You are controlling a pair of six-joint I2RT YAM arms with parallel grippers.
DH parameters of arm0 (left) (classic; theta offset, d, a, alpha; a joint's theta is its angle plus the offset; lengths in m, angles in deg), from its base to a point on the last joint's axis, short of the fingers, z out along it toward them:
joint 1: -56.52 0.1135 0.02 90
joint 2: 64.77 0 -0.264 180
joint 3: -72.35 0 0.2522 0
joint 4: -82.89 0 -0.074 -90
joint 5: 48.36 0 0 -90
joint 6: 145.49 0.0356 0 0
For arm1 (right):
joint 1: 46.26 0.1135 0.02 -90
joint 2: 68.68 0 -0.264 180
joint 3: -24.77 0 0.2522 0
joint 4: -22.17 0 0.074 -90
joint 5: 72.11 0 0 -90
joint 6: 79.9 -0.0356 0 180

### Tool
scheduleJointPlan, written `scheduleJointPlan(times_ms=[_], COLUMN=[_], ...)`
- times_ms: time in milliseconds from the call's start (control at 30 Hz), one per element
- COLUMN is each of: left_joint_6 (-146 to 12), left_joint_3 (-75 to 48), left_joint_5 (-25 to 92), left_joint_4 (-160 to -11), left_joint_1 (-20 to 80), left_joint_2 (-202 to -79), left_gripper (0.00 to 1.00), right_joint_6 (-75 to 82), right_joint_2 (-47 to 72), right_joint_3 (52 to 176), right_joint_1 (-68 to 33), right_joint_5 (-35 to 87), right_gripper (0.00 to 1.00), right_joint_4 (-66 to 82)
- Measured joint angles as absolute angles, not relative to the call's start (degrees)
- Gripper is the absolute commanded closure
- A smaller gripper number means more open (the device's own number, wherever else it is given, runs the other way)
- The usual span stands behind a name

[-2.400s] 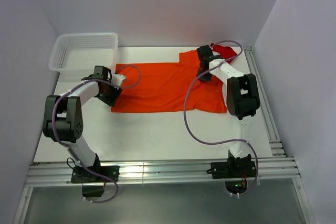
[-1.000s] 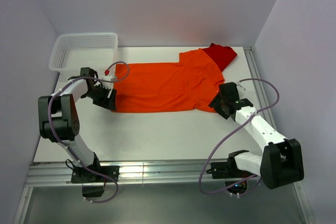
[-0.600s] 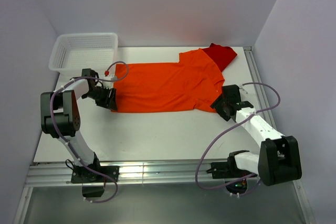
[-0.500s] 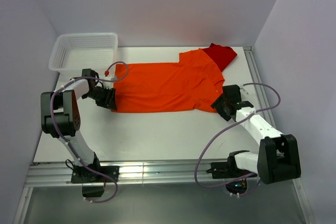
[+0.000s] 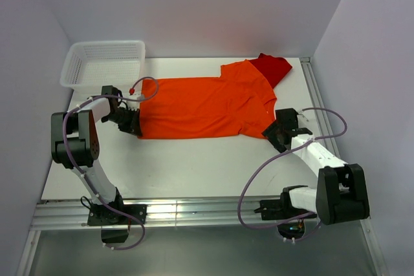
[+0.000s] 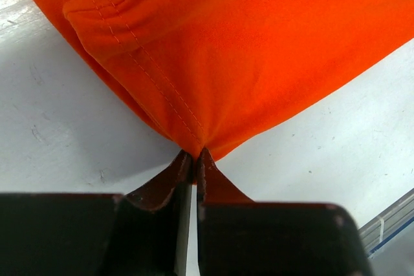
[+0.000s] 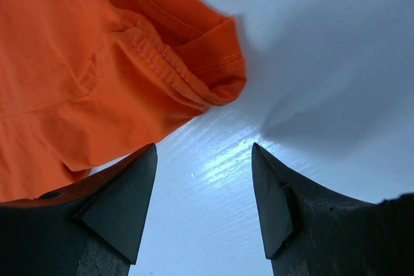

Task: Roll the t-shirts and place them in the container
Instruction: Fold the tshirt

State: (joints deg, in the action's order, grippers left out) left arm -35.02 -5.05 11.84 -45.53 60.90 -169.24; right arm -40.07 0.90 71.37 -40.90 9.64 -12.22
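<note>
Crosswise, t-shirt point(image 5: 200, 105), sleeves rightward, left hand point(image 6: 195, 154) tight on hem (right hand point(image 7: 204, 150) spread).

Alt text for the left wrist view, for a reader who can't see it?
The left gripper, fingers closed, pinches a corner of the orange t-shirt, which lies on the white table. A stitched hem fold shows at upper left.
</note>
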Motion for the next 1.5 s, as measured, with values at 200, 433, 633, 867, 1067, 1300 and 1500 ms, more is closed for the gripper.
scheduleJointPlan(times_ms=[200, 433, 633, 867, 1067, 1300, 1500], left_joint_6=[-34.96, -34.81, -34.76, -34.54, -33.73, -32.97, -31.99], left_joint_3=[-5.03, -4.94, -4.85, -4.85, -4.85, -4.85, -4.79], left_joint_5=[11.69, 11.69, 11.80, 11.97, 12.41, 13.44, 15.16], left_joint_4=[-45.51, -45.57, -45.64, -45.61, -45.53, -44.83, -43.84], left_joint_1=[60.90, 60.90, 60.90, 60.90, 60.83, 60.77, 60.70], left_joint_2=[-169.24, -169.24, -169.17, -169.15, -169.00, -168.71, -168.19], left_gripper=[0.97, 1.00, 1.00, 1.00, 1.00, 1.00, 1.00], right_joint_6=[-40.14, -39.13, -38.04, -36.27, -33.56, -30.00, -28.53], right_joint_2=[2.69, 8.83, 10.86, 11.39, 11.39, 11.28, 9.14], right_joint_3=[71.22, 74.06, 75.20, 76.49, 79.66, 80.23, 80.23], right_joint_1=[-42.38, -44.66, -45.23, -45.34, -47.26, -48.81, -48.85], right_joint_5=[8.86, 8.29, 7.50, 6.49, 5.64, 6.21, 7.35], right_gripper=[0.33, 0.44, 0.66, 0.87, 0.88, 0.88, 0.88], right_joint_4=[-11.78, -10.18, -9.29, -10.49, -12.57, -14.29, -16.48])
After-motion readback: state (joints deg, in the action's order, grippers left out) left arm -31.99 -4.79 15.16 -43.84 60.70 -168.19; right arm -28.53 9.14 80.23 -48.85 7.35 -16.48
